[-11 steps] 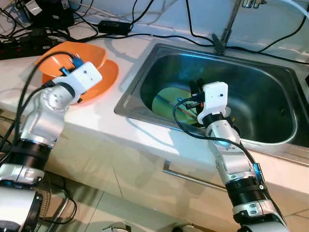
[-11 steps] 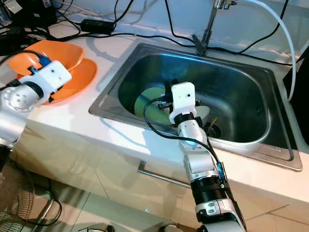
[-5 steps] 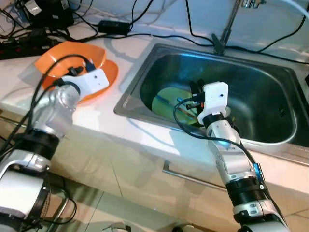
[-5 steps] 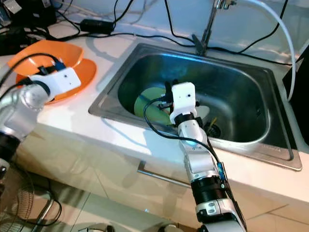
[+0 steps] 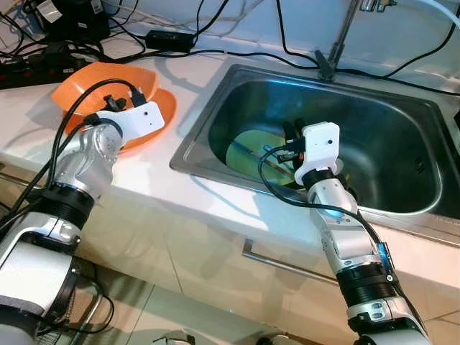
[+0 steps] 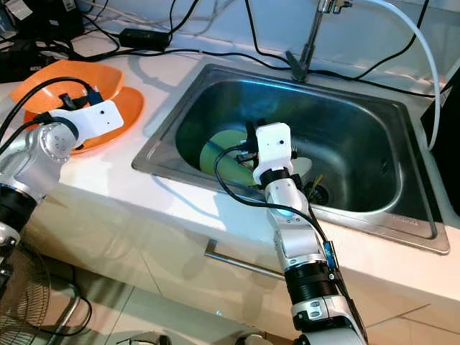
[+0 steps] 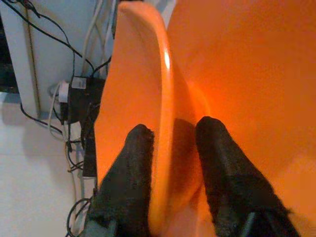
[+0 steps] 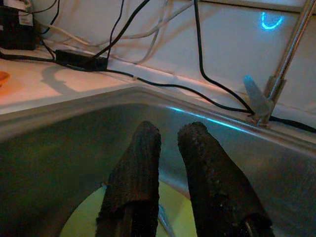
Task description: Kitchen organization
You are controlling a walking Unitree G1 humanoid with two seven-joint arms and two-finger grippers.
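The left gripper (image 7: 170,148) sits at the near side of the orange dishes on the white counter (image 5: 154,169), its two black fingers (image 7: 129,177) straddling the thin raised rim of the orange bowl (image 5: 108,83), one finger on each side, still open around it. The bowl is smooth, glossy plastic, tilted up and resting on a flatter orange plate (image 5: 162,115) of the same colour. These dishes lie near the counter's front edge, with bare white surface between them and the sink (image 5: 198,133); behind them black cables (image 5: 215,54) and a power adapter (image 5: 169,39) crowd the back of the counter along the wall.

The right gripper (image 8: 165,163) hangs inside the brushed steel sink, over a round yellow-green plate (image 5: 248,147) lying on the basin floor on its left side. Its textured black fingers stand slightly apart with nothing between them. A thin utensil lies across the plate; what it is cannot be told. The basin has rounded corners and a raised rim, with open steel floor to the right of the arm. A metal faucet stem (image 5: 338,36) rises behind the sink's back rim.
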